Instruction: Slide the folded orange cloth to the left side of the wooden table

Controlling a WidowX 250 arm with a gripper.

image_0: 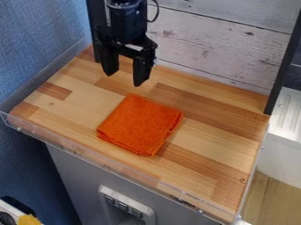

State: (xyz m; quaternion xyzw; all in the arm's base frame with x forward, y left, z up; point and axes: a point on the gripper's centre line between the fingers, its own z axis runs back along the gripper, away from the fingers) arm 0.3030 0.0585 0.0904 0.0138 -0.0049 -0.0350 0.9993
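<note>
While an orange folded cloth [140, 125] rests near the middle of a butcher-block worktop [217, 151], I hang above the rear left part of the surface in the camera view, my black two-finger gripper [124, 78] released, its fingertips spread apart with nothing between them. The cloth lies in front of my fingers, apart from them and outside my grasp. Its folding is done, with layers stacked into a compact, slightly skewed square; a hold on it is not made. Fuzzy, towel-like fabric softens its rounded corners, and stacked edges show along its right and near sides. Beneath it, smooth wooden strips alternate between pale honey and reddish brown, bordered at the front by a thin, transparent plastic lip [126, 172]. Whitewashed planks [217, 44], knotted and scuffed, stand behind the worktop, beside a straight black upright [285, 66]. Blue, woven-looking material [41, 39] covers the left side, and a flat gray panel [76, 176] drops below the front edge.
</note>
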